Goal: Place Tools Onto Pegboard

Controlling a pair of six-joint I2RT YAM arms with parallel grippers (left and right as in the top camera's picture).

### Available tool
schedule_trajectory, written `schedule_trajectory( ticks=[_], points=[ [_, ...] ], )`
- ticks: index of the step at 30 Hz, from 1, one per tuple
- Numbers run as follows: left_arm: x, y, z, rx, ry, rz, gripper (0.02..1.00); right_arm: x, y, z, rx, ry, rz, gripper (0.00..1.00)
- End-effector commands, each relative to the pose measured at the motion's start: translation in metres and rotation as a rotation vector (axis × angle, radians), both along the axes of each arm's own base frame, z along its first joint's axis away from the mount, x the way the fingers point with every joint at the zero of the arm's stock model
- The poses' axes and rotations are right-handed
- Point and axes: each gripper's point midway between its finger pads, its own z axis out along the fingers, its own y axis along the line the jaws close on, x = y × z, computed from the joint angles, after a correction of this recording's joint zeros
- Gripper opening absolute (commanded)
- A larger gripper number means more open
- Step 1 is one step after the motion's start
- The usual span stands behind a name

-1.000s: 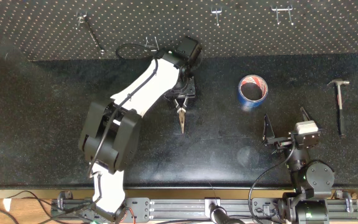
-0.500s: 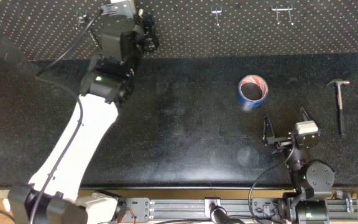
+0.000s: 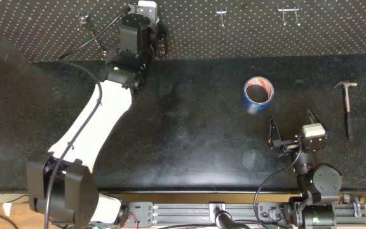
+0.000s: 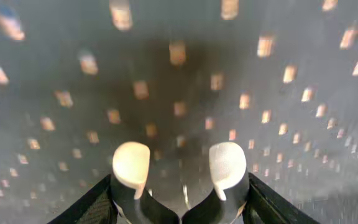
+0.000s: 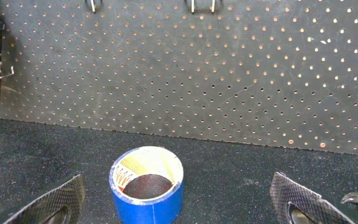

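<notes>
The left gripper [image 3: 160, 39], clamped on the pliers [image 4: 131, 169], has swung from mid-table up to the pegboard [image 3: 246, 32] just shy of twelve o'clock (handle ends close against it), so hanging looks imminent.

Left arm [image 3: 94, 124]: long white shell, black joint housings, small green light, black cable looping alongside. Right arm [image 3: 326, 181]: round black joints, pale grey wrist block, black cable. Right gripper [image 3: 291, 127]: black fingers [image 5: 58, 200], cross-hatch texture.
</notes>
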Motion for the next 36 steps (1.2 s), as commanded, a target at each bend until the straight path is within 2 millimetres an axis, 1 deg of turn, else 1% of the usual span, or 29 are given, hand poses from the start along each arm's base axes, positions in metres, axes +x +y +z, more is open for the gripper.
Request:
schedule_trajectory(
  ticks=[1, 2, 4, 6, 7, 9, 10, 11, 12, 16, 18, 20, 23, 25, 26, 27, 29, 30, 31, 32, 34, 36],
  points=[
    [-0.008, 0.000, -0.011, 0.009, 0.060, -0.021, 0.406, -0.001, 0.002, -0.001, 0.011, 0.003, 0.007, 0.976],
    [-0.011, 0.001, -0.016, 0.015, 0.084, -0.021, 0.492, -0.001, 0.002, -0.001, 0.011, 0.003, 0.007, 0.976],
    [-0.017, 0.005, -0.024, 0.030, 0.125, -0.014, 0.507, -0.001, 0.002, -0.001, 0.011, 0.003, 0.007, 0.974],
    [-0.017, 0.010, -0.025, 0.048, 0.127, 0.008, 0.485, -0.001, 0.002, -0.001, 0.011, 0.003, 0.007, 0.976],
    [-0.016, 0.014, -0.024, 0.061, 0.122, 0.027, 0.428, -0.001, 0.002, -0.001, 0.011, 0.003, 0.007, 0.976],
    [-0.017, 0.014, -0.024, 0.062, 0.124, 0.027, 0.439, -0.001, 0.002, -0.001, 0.011, 0.003, 0.007, 0.976],
    [-0.017, 0.014, -0.024, 0.062, 0.123, 0.027, 0.636, -0.001, 0.002, -0.001, 0.011, 0.003, 0.007, 0.976],
    [-0.017, 0.014, -0.024, 0.061, 0.123, 0.027, 0.952, -0.001, 0.002, -0.001, 0.011, 0.003, 0.008, 0.976],
    [-0.017, 0.014, -0.024, 0.061, 0.123, 0.027, 0.996, -0.001, 0.002, -0.001, 0.011, 0.003, 0.007, 0.974],
    [-0.017, 0.014, -0.023, 0.061, 0.119, 0.027, 0.996, -0.001, 0.002, -0.001, 0.011, 0.003, 0.007, 0.976],
    [-0.009, 0.012, -0.006, 0.040, 0.051, 0.028, 0.998, -0.001, 0.002, -0.001, 0.011, 0.003, 0.007, 0.976],
    [-0.007, 0.013, 0.006, 0.033, 0.015, 0.033, 0.993, -0.001, 0.002, -0.001, 0.011, 0.003, 0.007, 0.976],
    [-0.011, 0.026, 0.025, 0.021, -0.026, 0.058, 0.996, -0.001, 0.002, -0.001, 0.011, 0.003, 0.007, 0.976],
    [-0.020, 0.038, 0.036, 0.008, -0.071, 0.079, 0.993, -0.001, 0.002, -0.001, 0.011, 0.003, 0.008, 0.976],
    [-0.031, 0.044, 0.044, -0.006, -0.129, 0.088, 0.998, -0.001, 0.002, -0.001, 0.011, 0.003, 0.007, 0.976],
    [-0.048, 0.053, 0.046, -0.017, -0.173, 0.100, 0.993, -0.001, 0.002, -0.001, 0.011, 0.003, 0.007, 0.976],
    [-0.109, 0.077, 0.046, -0.066, -0.362, 0.122, 0.993, -0.001, 0.002, -0.001, 0.011, 0.003, 0.007, 0.976],
    [-0.143, 0.086, 0.040, -0.098, -0.450, 0.104, 0.996, -0.001, 0.002, -0.001, 0.011, 0.003, 0.007, 0.976],
    [-0.165, 0.093, 0.032, -0.114, -0.512, 0.094, 0.996, -0.001, 0.002, -0.001, 0.011, 0.003, 0.007, 0.976],
    [-0.183, 0.096, 0.027, -0.128, -0.567, 0.070, 0.993, -0.001, 0.002, -0.001, 0.011, 0.003, 0.007, 0.976],
    [-0.202, 0.098, 0.019, -0.125, -0.575, 0.077, 0.993, -0.001, 0.002, -0.001, 0.011, 0.003, 0.007, 0.976],
    [-0.214, 0.099, 0.014, -0.127, -0.590, 0.075, 0.993, -0.001, 0.002, -0.001, 0.011, 0.003, 0.007, 0.976]
  ],
)
